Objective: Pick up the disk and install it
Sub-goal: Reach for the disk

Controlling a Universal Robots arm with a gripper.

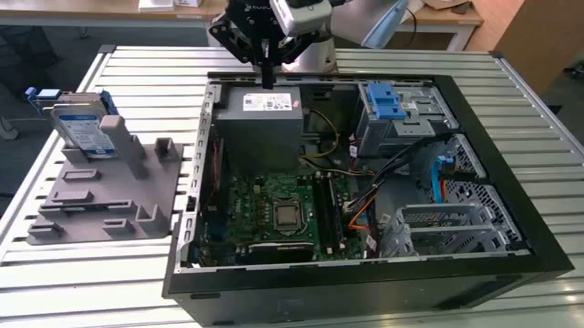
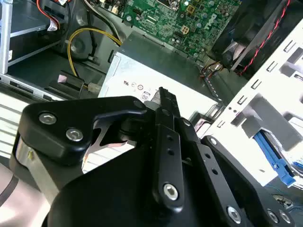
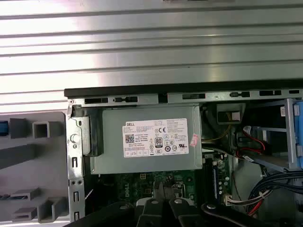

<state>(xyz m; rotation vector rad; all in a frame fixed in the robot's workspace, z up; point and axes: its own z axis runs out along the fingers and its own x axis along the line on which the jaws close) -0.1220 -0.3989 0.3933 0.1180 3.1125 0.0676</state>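
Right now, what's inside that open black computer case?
A grey power supply box, a green motherboard, a metal drive cage with a blue latch and loose cables. Whatever lies under the box and cage is hidden.

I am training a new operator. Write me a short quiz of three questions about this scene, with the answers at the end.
1. True or false: the disk already sits inside the computer case.
2. The claw hangs nearest to which part? A) the power supply B) the processor socket C) the blue drive latch
3. Fill the gap: the disk stands upright in a grey ____ at the exterior view's left.
Key: 1 false; 2 A; 3 holder.
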